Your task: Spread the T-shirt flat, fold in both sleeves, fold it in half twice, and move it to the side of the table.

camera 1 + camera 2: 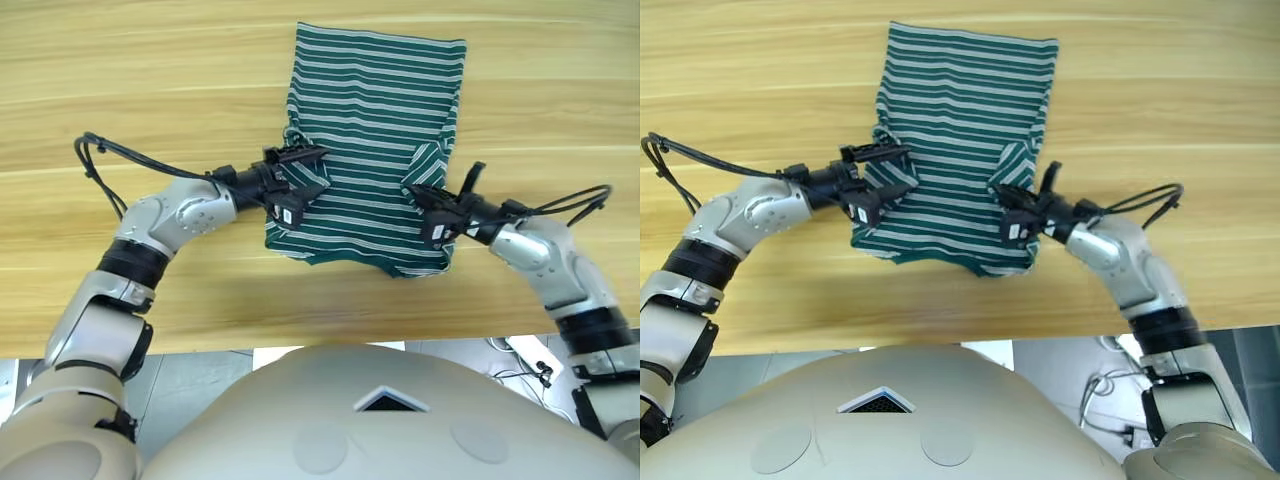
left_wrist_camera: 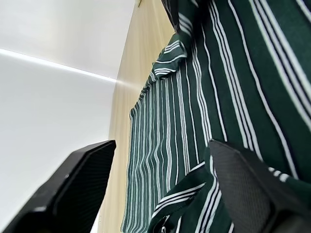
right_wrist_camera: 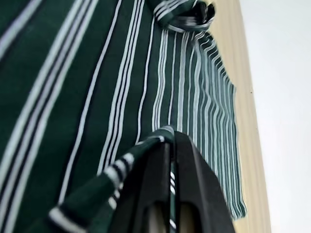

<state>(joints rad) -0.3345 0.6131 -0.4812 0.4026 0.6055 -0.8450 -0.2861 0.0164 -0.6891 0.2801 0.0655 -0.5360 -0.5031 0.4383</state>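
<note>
- T-shirt (image 1: 375, 100), green with white stripes, lies on the wooden desk (image 1: 120, 80) between both grippers.
- Left gripper (image 1: 310, 172): fingers wide apart over its edge.
- Right gripper (image 1: 418, 192): fingers pinching a fabric fold.

The left gripper (image 1: 308, 172) and right gripper (image 1: 418, 195) sit on the side edges of the T-shirt (image 1: 375, 120) and cover the cloth under them, and I can't tell whether the left one's lower finger touches the fabric. In the left wrist view its spread fingers (image 2: 73, 194) and the shirt run off the picture's edge; in the right wrist view the nearest cloth is a blur, and the closed fingers (image 3: 194, 194) pinching a fold are cut short. The table (image 1: 120, 90) runs out of frame on both sides.
</note>
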